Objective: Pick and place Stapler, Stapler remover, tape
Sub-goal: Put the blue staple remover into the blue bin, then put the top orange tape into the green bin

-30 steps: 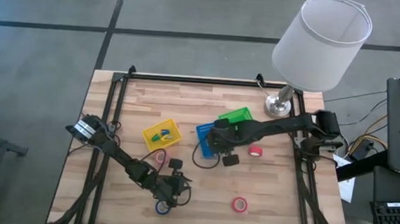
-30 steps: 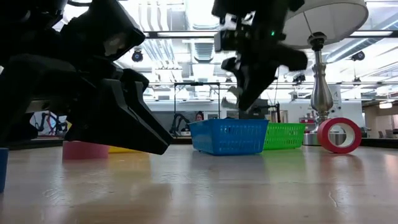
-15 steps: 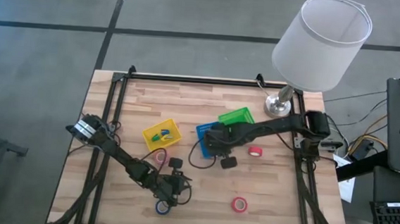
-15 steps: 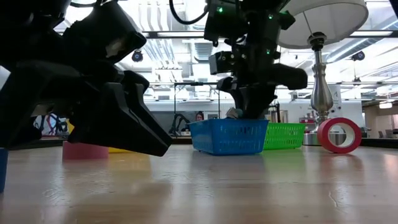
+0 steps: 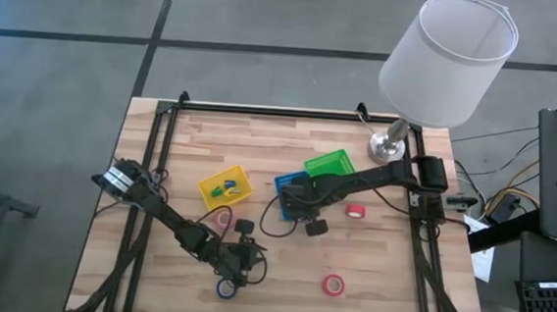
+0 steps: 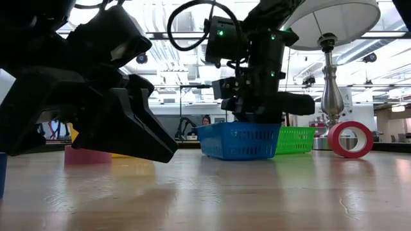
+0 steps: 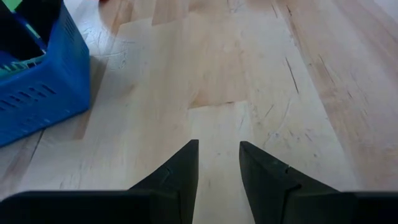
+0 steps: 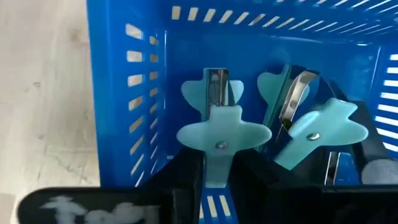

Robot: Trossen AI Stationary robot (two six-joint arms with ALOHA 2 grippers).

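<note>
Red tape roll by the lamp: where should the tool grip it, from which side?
Probably from straight above: the red tape roll stands on edge, its core facing the low camera. Pinch the ring's top across its two flat faces; pressed on the curved rim, it could roll.

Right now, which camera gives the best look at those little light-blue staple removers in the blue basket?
The right wrist view: it looks straight into the blue basket and shows two staple removers, one between the right gripper fingers. The low view shows only the basket's wall; the high view has the arm covering it; the left wrist view catches just a corner.
</note>
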